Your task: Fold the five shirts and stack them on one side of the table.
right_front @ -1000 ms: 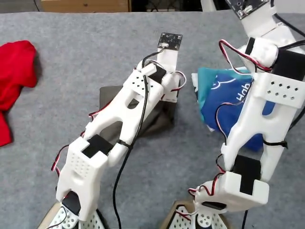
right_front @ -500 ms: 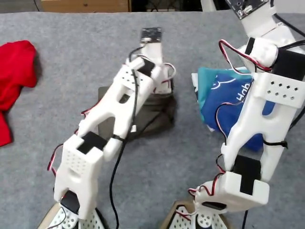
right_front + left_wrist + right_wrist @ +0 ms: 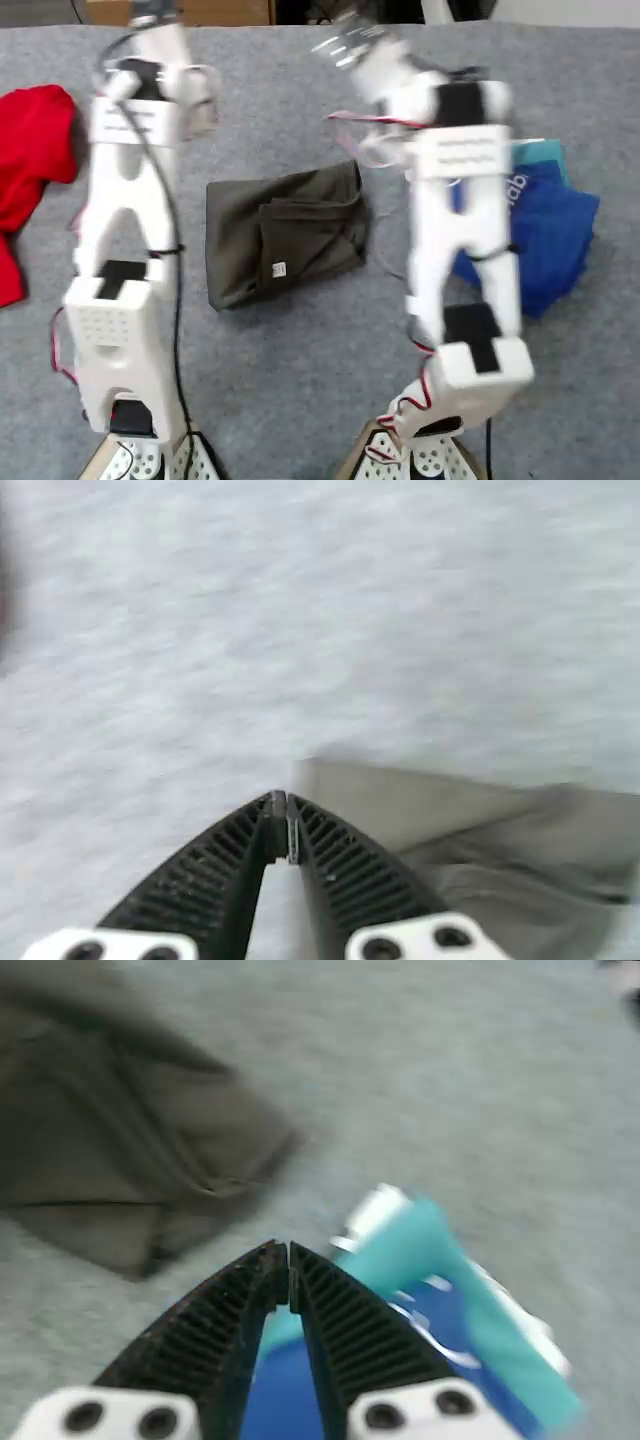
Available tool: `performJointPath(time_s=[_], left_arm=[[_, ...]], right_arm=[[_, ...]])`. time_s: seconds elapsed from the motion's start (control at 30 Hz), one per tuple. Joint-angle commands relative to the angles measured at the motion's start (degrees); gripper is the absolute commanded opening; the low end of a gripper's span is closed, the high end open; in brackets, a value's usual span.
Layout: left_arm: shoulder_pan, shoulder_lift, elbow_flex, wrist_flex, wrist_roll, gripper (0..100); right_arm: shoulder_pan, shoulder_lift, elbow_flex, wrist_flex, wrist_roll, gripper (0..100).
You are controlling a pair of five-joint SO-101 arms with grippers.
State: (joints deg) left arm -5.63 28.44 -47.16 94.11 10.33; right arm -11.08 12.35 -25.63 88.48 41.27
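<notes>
Shirt (image 3: pixel 470 820) — apart from left end effector (image 3: pixel 279 802)

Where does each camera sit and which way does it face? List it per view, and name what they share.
High view: fixed above the table, looking down; left arm and right arm show.
Left wrist view: on the left arm, looking past the shut left gripper at the olive shirt.
Right wrist view: on the right arm, past the shut right gripper at the blue shirt.
Shared: all three show the olive shirt.
</notes>
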Motion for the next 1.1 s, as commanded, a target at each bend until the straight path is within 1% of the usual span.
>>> performJointPath(time_s=[0.0, 0.07, 0.13, 0.2, 0.3, 0.4, 0.5, 0.67, 0.87, 1.07], left_arm=[[-8.0, -0.7, 9.9, -3.6, -5.8, 3], [-10.7, -1.1, 19.7, -7.4, -7.2, 3], [-12.6, -1.3, 31.2, -15.6, -10.7, 3], [-15.3, -1.8, 39.9, -24.6, -13.5, 3], [-17.0, -4.0, 47.3, -33.4, -16.4, 3], [-16.7, -4.6, 50.7, -38.9, -18.9, 3], [-16.5, -4.5, 51.0, -39.6, -19.8, 3], [-16.6, -4.5, 51.5, -39.6, -19.3, 3], [-16.6, -4.5, 51.5, -39.6, -19.3, 3], [-16.6, -4.5, 51.5, -39.6, -19.3, 3]], right_arm=[[-6.9, 5.6, 0.0, -0.7, -5.5, 1.5], [-10.0, 9.9, -1.5, -0.7, -7.7, 1.5], [-12.9, 13.8, -3.8, -0.5, -8.8, 1.5], [-14.8, 17.1, -6.7, 0.5, -8.8, 1.5], [-15.8, 22.1, -12.0, 2.6, -8.8, 1.5], [-15.8, 26.8, -17.8, 3.1, -8.8, 1.5], [-16.5, 29.8, -23.2, 3.1, -8.8, 1.5], [-19.0, 34.4, -29.6, 2.9, -8.4, 1.5], [-19.1, 42.5, -34.5, 3.2, -8.7, 1.5], [-18.3, 46.3, -41.3, 9.0, -8.6, 1.5]])
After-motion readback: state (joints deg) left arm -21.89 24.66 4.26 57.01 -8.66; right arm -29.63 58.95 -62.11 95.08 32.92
